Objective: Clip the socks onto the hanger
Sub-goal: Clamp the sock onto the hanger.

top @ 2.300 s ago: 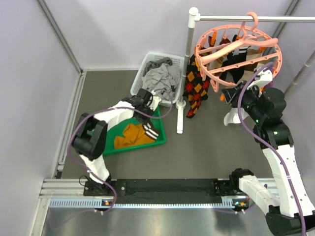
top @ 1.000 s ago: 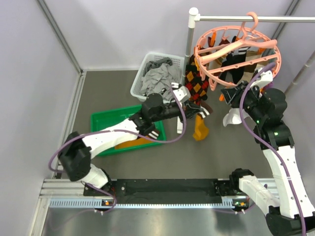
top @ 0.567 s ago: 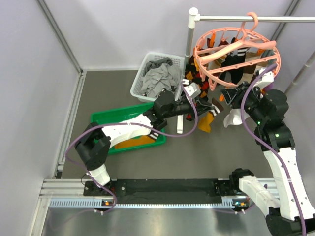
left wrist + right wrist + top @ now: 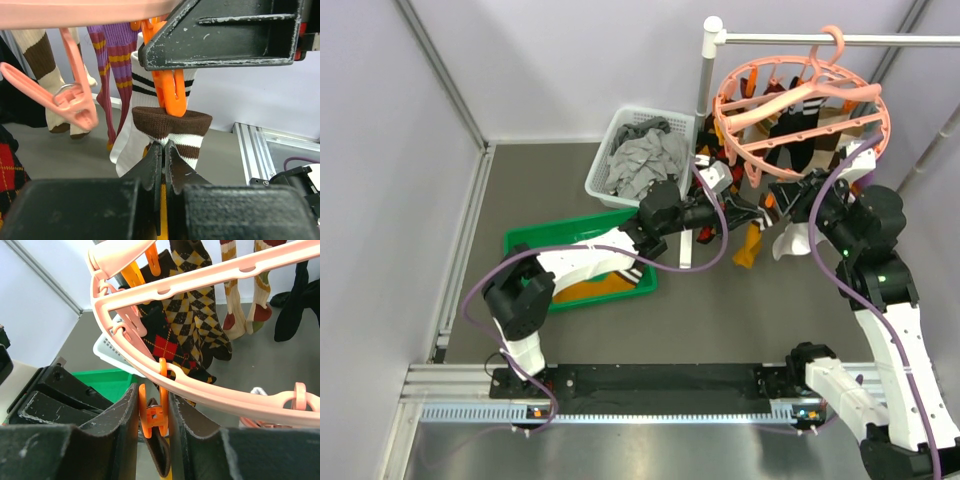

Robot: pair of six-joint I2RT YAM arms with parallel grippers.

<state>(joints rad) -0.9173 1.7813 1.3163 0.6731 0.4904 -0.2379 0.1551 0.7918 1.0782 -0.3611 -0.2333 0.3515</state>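
The salmon-pink ring hanger (image 4: pixel 800 100) hangs from the rail; its rim crosses the right wrist view (image 4: pixel 210 385). My left gripper (image 4: pixel 745 212) is shut on a mustard sock (image 4: pixel 748 245) with a brown, white-striped cuff (image 4: pixel 172 125), pinched on the cuff's white stripes. The sock hangs under the hanger's near rim. My right gripper (image 4: pixel 782 193) is shut on an orange clip (image 4: pixel 152 415) on that rim, its fingers (image 4: pixel 117 415) pressing the clip's two arms. The cuff's top edge meets the clip's lower end (image 4: pixel 170 100).
A white basket (image 4: pixel 610 140) of grey garments stands at the back. A green tray (image 4: pixel 535 245) holds another orange sock (image 4: pixel 590 290). The white rail stand (image 4: pixel 700 120) rises to their right. Argyle socks (image 4: pixel 200 320) and other socks hang from the hanger.
My left arm has lifted the mustard sock from the green tray and carried it right, up to the hanger's near rim. My right gripper has stayed at the orange clip.
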